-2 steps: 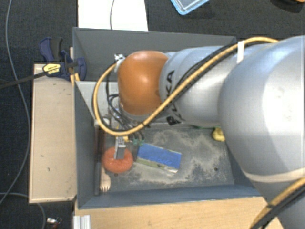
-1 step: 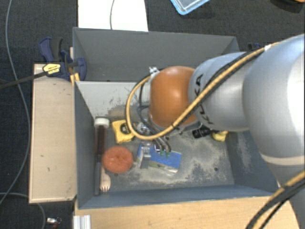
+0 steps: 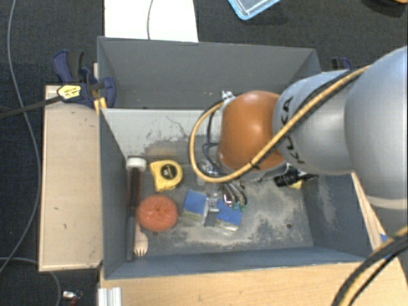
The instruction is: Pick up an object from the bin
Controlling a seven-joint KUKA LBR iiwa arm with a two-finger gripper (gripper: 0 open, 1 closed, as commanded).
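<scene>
My gripper [image 3: 221, 201] reaches down under the arm's orange cover into the middle of the bin floor. Directly below it lies a blue flat thing in clear wrap [image 3: 220, 214], showing as blue patches to the left and right of the gripper's tip. The gripper is at or just above this blue thing, and contact cannot be made out. A yellow tape measure [image 3: 165, 174] lies to the upper left. Left of the blue thing sits an orange-red round ball [image 3: 157, 213].
A dark-handled tool with a white head [image 3: 134, 196] lies along the bin's left wall. At the right, a small yellow and black thing [image 3: 288, 180] peeks out from under the arm. The arm and its cover hide the bin's centre-right.
</scene>
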